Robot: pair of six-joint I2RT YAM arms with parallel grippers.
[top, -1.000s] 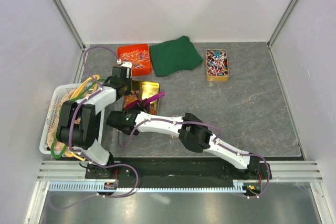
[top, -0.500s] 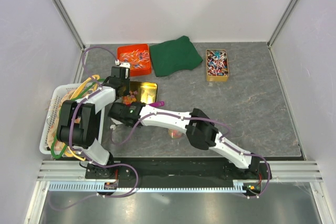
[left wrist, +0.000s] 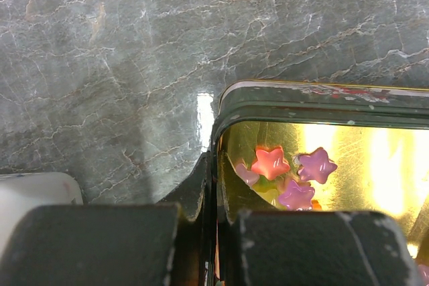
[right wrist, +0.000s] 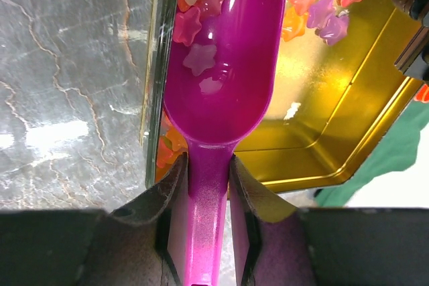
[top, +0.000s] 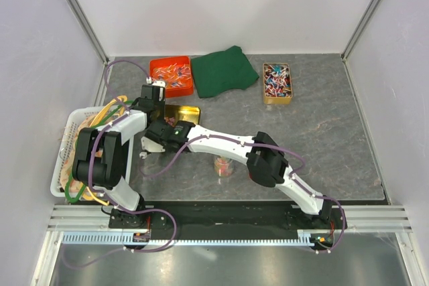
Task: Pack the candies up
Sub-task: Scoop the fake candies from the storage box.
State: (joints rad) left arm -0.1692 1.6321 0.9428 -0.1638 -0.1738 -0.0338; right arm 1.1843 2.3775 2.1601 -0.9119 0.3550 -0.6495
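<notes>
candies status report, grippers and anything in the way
Left gripper shut on rim of gold tin. Right gripper shut on purple scoop, bowl among star candies in tin. Small cup stands apart on table.

White shells and bulky black joints make up the left arm (top: 126, 127) and right arm (top: 221, 144), with looping purple cables and scuffed black left hand (left wrist: 214, 192) and right hand (right wrist: 206, 189).

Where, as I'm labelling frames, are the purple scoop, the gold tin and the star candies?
purple scoop (right wrist: 228, 98), right wrist view, bare part of its bowl.
gold tin (left wrist: 315, 102), left wrist view, its near rim.
star candies (left wrist: 270, 163), left wrist view, the orange star.
</notes>
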